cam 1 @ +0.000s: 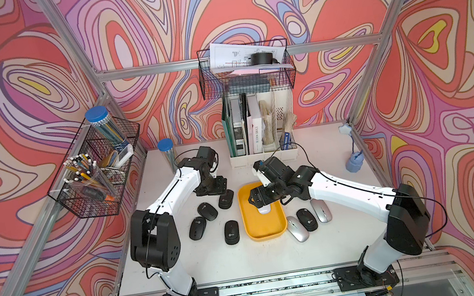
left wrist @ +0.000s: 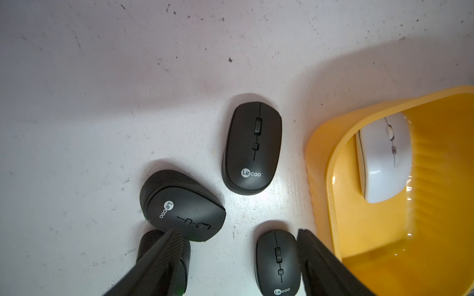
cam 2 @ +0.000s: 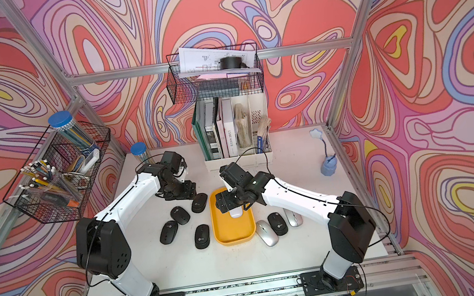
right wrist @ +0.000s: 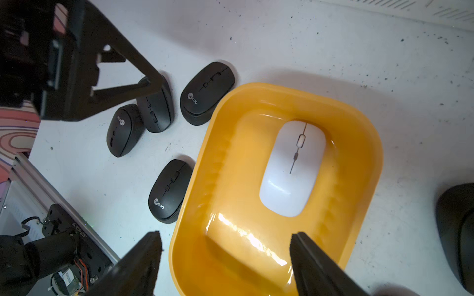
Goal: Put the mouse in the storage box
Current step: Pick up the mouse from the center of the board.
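**One mouse boxed, seven on the table**

Your right tool (right wrist: 224,238) hangs over the storage box (right wrist: 359,123) with its fingers apart and nothing between them. One white mouse (right wrist: 292,169) lies flat inside the box. Your left tool (left wrist: 238,230) is spread too (one of the black mice (left wrist: 278,261) lies on the table (left wrist: 102,77) below its fingers, not clamped). Count five black mice in a top view: four left of the box, one right of it, flanked by two silver mice (cam 1: 297,228).
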`<state>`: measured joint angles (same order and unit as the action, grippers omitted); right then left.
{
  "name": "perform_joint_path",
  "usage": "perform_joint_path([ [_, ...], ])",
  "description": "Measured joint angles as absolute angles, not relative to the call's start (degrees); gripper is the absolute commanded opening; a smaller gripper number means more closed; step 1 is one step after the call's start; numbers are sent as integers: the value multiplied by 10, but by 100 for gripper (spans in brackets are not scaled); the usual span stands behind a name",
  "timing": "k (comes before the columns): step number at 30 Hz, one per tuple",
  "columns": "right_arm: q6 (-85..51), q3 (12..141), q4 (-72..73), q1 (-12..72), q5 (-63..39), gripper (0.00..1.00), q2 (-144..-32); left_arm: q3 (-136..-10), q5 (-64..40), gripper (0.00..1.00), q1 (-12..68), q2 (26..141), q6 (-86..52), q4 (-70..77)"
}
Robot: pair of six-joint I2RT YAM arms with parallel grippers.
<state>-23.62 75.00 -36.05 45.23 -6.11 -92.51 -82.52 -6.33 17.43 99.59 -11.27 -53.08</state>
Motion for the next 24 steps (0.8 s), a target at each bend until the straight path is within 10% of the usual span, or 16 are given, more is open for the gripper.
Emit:
perform_joint_path([
  [24,-214,720,-282,450,-75,81,-967,-869,-78,82,180,1124,-77,-551],
])
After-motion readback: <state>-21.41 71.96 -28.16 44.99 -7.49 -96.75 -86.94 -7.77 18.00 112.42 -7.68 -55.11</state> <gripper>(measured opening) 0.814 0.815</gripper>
